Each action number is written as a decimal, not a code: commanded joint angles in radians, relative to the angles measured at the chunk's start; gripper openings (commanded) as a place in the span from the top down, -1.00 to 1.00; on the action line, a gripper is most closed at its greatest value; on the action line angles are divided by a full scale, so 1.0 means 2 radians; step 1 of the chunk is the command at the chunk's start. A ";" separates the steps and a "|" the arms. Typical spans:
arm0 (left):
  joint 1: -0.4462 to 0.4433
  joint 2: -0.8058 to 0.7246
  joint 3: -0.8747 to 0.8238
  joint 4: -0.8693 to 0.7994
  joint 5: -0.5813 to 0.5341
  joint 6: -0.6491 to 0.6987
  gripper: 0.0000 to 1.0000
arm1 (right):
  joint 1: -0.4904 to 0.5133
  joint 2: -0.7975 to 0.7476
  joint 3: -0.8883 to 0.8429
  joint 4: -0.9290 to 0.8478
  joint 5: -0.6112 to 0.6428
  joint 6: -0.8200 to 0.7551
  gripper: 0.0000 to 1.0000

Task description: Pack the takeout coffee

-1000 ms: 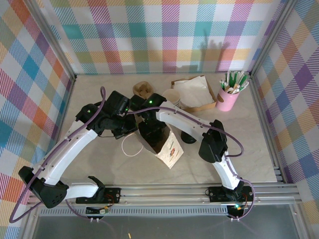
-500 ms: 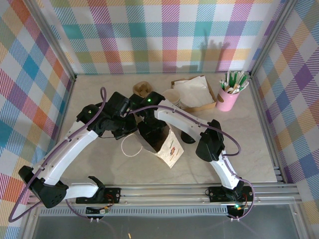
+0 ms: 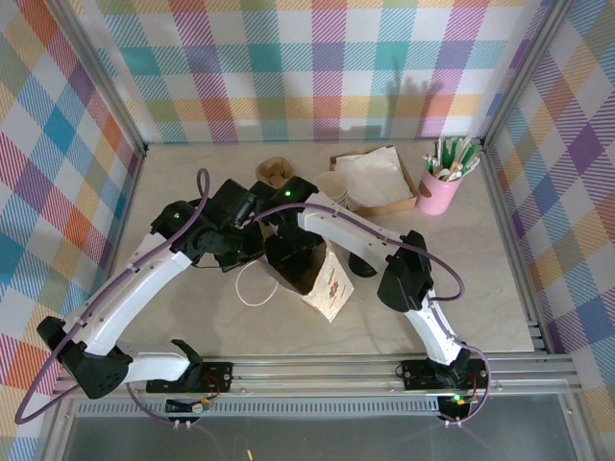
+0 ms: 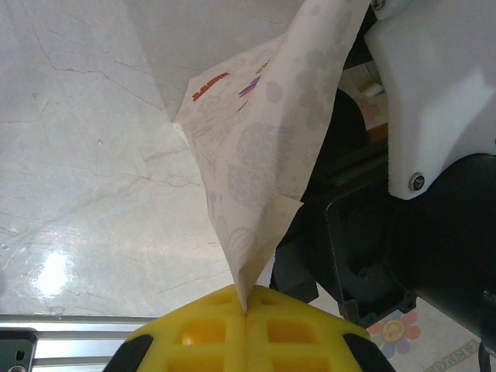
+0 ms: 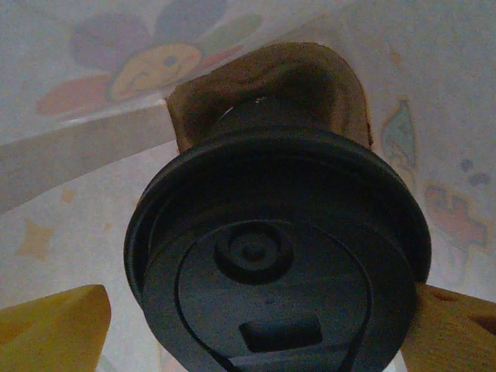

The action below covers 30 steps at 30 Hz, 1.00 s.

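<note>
The desk (image 3: 192,317) is occupied near its centre by a white printed paper bag (image 3: 329,293), its dark mouth open. At about nine o'clock of that mouth the rim is pinched by the left pincer (image 4: 246,306), shut tight on the paper, which is judged a way of keeping the bag spread for loading. The right pincer (image 5: 256,333) is lowered into the bag from twelve o'clock, with its yellow fingers (image 5: 54,329) parted wide and a gap seen beside the cup. The takeout coffee (image 5: 271,178) is found inside the bag, its black lid (image 5: 256,252) faced toward the wrist camera — apparently freed, so that withdrawal can be made without tipping it.
</note>
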<state>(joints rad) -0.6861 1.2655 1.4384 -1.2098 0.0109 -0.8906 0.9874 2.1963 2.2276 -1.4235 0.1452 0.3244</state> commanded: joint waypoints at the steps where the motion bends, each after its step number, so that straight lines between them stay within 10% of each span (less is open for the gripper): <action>1: -0.013 0.008 0.012 -0.024 0.004 0.005 0.97 | 0.003 -0.017 0.010 -0.011 -0.003 0.011 -0.86; 30: -0.012 0.013 0.033 -0.035 -0.002 0.019 0.94 | 0.011 -0.029 0.058 -0.038 0.001 0.027 -0.84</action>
<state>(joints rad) -0.6983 1.2819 1.4891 -1.2541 0.0055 -0.8711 0.9943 2.1948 2.3043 -1.4868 0.1612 0.3626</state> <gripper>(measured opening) 0.047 0.922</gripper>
